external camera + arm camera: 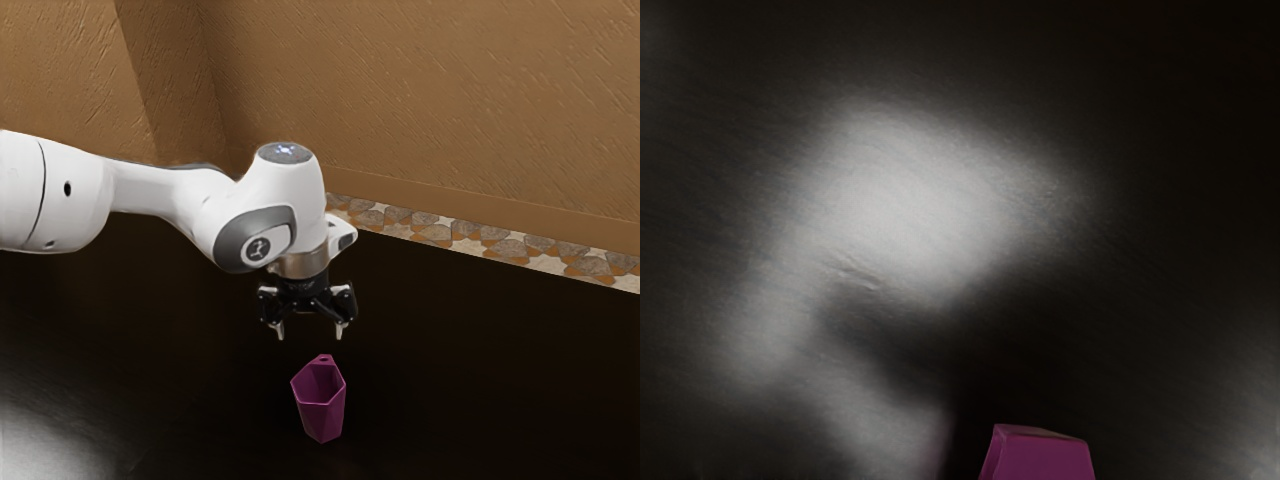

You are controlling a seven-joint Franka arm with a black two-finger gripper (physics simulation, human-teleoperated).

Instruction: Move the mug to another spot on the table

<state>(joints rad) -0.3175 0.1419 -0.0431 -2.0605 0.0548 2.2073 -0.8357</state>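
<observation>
End effector (308, 328) open, empty, hovering abv upright purple mug (320, 402) on dark table (120, 400).

Free room is being left on the dark table (130, 400) all round the purple mug (319, 400). The mug is being seen at six o'clock from the gripper (308, 329), apart from it. The wall (450, 100) is being seen well apart at one o'clock.

We see purple mug (319, 402), black table (120, 400), white arm (150, 195), black gripper (309, 333), brown textured wall (450, 90), pebble-patterned floor (500, 245).
</observation>
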